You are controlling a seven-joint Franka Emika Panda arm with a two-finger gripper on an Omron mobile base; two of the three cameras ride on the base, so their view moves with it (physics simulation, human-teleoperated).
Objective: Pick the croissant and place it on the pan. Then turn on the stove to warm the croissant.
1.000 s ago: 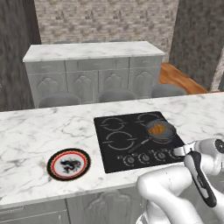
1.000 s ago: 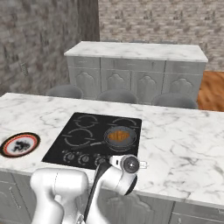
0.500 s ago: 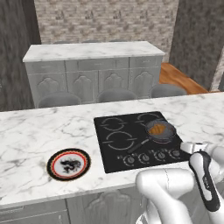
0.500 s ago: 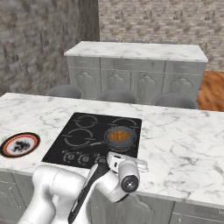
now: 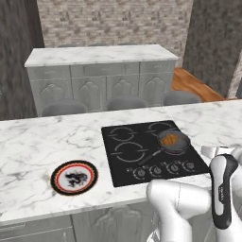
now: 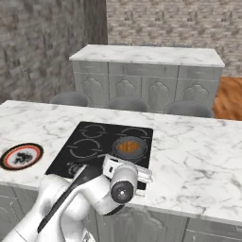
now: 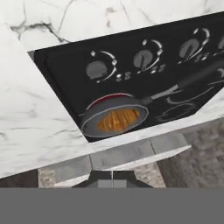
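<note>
Croissant lies in pan. Pan sits on stove, at 3 o'clock of cooktop in left base view; handle runs toward 7 o'clock, toward knobs. Plate on counter, well apart at stove's 9 o'clock. Gripper fully closed, gripping nothing, fingertips pressed together; hand view looks down on knobs and pan.
</note>
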